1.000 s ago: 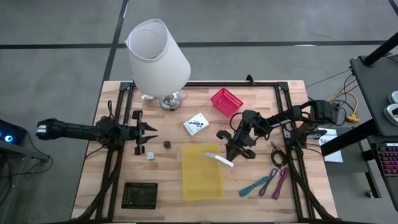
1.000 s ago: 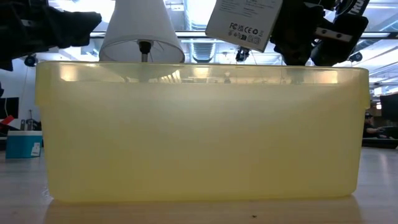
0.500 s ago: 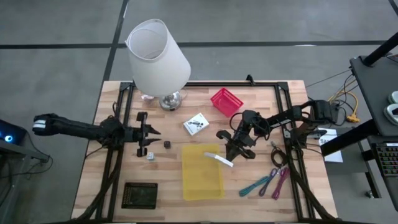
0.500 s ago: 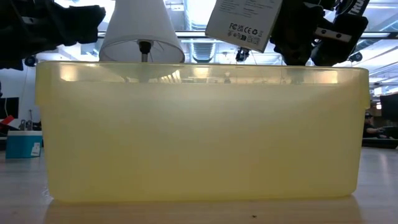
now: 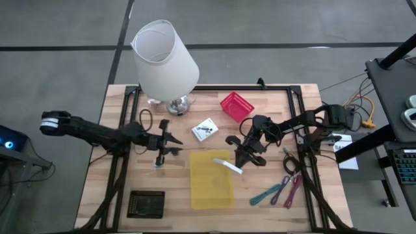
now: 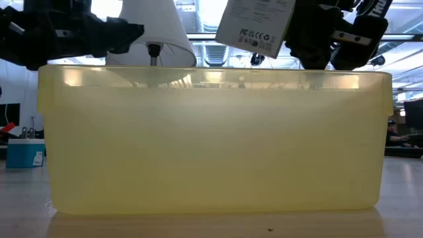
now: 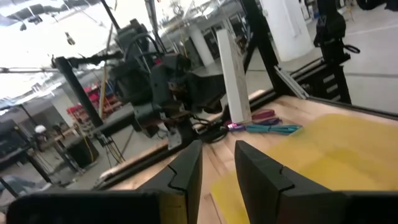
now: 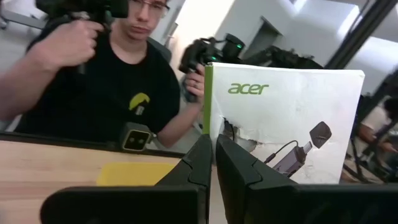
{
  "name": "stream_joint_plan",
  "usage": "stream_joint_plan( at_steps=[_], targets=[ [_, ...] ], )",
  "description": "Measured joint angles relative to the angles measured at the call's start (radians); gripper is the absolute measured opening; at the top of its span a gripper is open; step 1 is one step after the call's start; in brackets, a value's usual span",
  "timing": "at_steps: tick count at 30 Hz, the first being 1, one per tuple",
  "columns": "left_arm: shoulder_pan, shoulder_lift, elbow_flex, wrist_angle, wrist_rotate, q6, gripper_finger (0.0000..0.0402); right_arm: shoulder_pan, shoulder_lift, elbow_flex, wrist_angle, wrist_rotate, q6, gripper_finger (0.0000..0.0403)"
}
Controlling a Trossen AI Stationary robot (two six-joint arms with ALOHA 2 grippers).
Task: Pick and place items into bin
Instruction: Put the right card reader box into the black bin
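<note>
Overhead, the right gripper [image 5: 242,158] hangs over the right edge of the translucent yellow plastic bin [image 5: 210,188], its fingers pressed together on a white square card box with printed labels [image 5: 228,166]. From table height that box [image 6: 254,23] hangs tilted above the bin's rim [image 6: 211,74], and the right wrist view shows its white face with green lettering [image 8: 283,127] sitting just past the closed dark fingers [image 8: 239,171].

The left gripper [image 5: 172,143] reaches across the wooden table [image 5: 117,188] from the left, level with the bin's far end and just beside it. Its two fingers [image 7: 186,171] stand slightly parted with nothing visible between them.

A second white square card with black marks [image 5: 205,129] lies on the table between the big white lamp [image 5: 165,62] and the bin. A small white cube [image 5: 156,163] lies below the left gripper. Teal and pink-purple thin strips [image 5: 279,190] lie right of the bin, with a black coiled cable [image 5: 290,162] just above them. A red basket [image 5: 236,105] sits at the far side, and a dark flat square tray [image 5: 145,203] rests near the front left corner.

A person in a black shirt [image 8: 109,81] appears beyond the table in the right wrist view.
</note>
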Motion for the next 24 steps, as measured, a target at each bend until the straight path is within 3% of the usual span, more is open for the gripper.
stream_joint_plan(
  at_steps=[24],
  targets=[
    [-0.002,0.313,0.198,0.021,0.021,0.022,0.008,0.0,0.0,0.0,-0.018,0.005,0.0,0.0008]
  ],
)
